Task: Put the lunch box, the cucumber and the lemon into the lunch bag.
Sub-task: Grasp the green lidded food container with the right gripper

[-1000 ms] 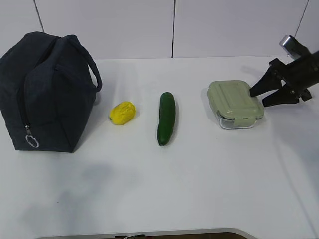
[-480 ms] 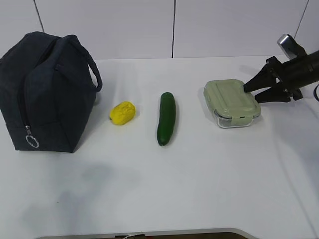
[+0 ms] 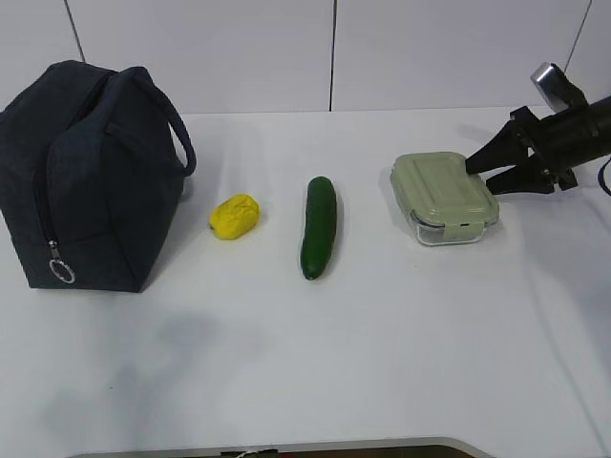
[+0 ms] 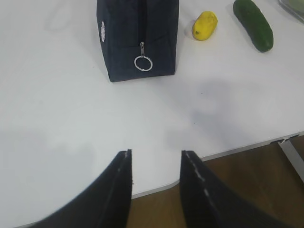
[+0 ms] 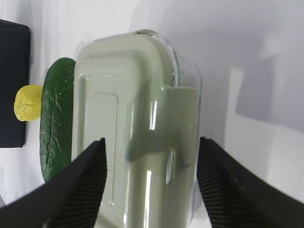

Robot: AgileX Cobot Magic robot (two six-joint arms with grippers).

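The lunch box, clear glass with a sage-green clip lid, sits on the white table at the right. My right gripper is open at its right end, both fingers side by side at the lid's edge; I cannot tell whether they touch. In the right wrist view the gripper shows wide-spread jaws. The dark green cucumber lies in the middle and the yellow lemon to its left. At far left stands the navy lunch bag, zipper shut. My left gripper hangs open and empty over the table's front edge.
The bag's metal ring pull hangs low on its end face. The table's front edge runs just ahead of the left gripper, with brown floor beyond. A white wall closes the back.
The right gripper slid left onto the lunch box's right end, and the box shifted slightly left. Over the last half second almost nothing moved.
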